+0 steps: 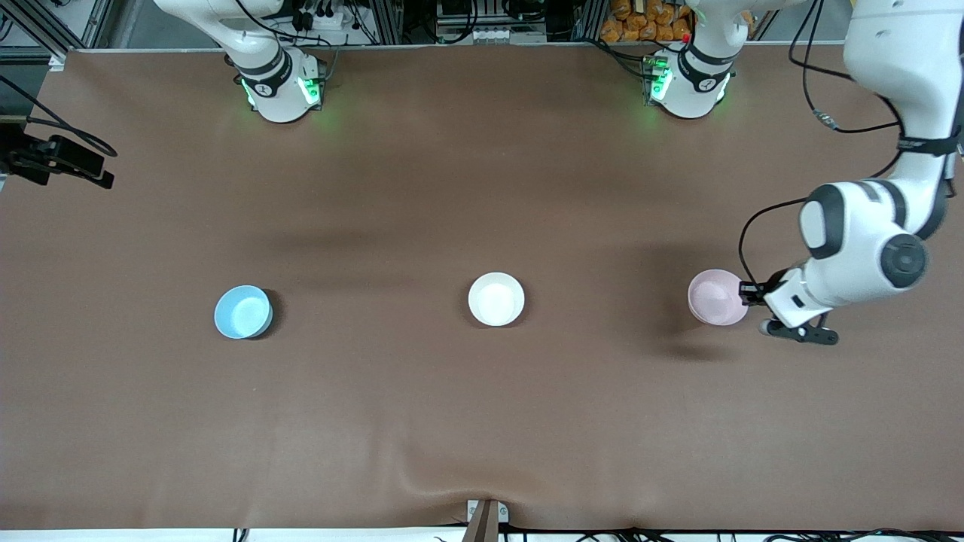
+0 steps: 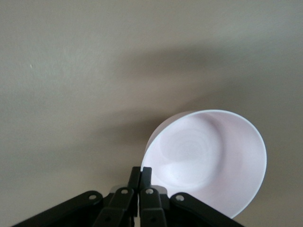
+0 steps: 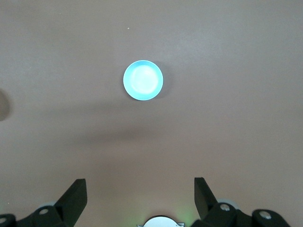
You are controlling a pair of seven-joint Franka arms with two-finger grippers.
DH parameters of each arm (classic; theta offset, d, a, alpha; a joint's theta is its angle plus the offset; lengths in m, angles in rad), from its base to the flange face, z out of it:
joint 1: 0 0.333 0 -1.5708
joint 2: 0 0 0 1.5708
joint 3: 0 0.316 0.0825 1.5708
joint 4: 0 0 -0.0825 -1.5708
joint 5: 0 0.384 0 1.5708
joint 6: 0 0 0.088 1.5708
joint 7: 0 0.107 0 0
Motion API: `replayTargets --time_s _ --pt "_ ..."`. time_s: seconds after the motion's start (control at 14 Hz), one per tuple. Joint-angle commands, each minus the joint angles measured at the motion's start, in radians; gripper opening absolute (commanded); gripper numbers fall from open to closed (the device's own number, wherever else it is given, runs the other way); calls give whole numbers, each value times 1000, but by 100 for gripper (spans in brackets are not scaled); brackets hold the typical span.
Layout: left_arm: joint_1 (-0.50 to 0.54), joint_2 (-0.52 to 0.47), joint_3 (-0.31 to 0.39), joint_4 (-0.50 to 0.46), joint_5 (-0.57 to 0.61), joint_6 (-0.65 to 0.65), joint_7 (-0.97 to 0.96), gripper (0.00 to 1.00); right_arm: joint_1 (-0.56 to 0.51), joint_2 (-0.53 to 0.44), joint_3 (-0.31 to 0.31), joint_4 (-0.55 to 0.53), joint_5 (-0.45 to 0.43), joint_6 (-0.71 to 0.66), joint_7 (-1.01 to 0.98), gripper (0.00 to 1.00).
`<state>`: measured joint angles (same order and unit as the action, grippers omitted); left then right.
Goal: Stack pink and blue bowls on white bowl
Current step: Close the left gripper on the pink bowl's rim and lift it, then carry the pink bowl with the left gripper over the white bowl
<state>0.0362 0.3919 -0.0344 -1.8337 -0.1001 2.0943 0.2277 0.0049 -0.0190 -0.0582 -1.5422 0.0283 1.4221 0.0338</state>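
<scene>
Pink bowl (image 1: pixel 715 296) is pinched at its rim by the left gripper (image 1: pixel 747 293) and seems lifted off the table (image 1: pixel 482 421), toward the left arm's end from the white bowl (image 1: pixel 495 299). Nothing is stacked yet, I judge; both stackings remain. Blue bowl (image 1: pixel 242 312) sits toward the right arm's end. All three bowls are empty. The right gripper (image 3: pixel 140 194) waits high over it, fingers spread.

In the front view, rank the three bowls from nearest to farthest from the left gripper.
1. Pink bowl: gripped at its rim by the left gripper, at the left arm's end of the table.
2. White bowl: mid-table.
3. Blue bowl: toward the right arm's end.
</scene>
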Motion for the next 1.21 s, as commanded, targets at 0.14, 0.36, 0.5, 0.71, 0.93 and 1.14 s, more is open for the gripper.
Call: replayTargets --time_s 0.14,0.36,0.5,0.71,0.93,1.14 --pt "-42 -1 -81 148 -27 -114 -181 0 -19 -12 -3 -21 2 -14 11 100" --pt "-163 8 -85 194 -18 -115 -354 0 -40 -10 -3 -21 2 -28 -14 100" --pt "-231 24 -87 217 -27 -114 -472 0 -42 -6 -3 -24 2 -23 -15 100" --pt "-352 65 -87 222 -67 -99 -632 0 -39 -3 -3 -24 2 -20 -15 100" --pt "-430 139 -87 295 -151 -74 -698 0 -37 -1 -3 -30 2 -22 -15 100" --pt "-515 206 -78 314 -156 28 -761 0 -42 4 -3 -36 2 -19 -15 100"
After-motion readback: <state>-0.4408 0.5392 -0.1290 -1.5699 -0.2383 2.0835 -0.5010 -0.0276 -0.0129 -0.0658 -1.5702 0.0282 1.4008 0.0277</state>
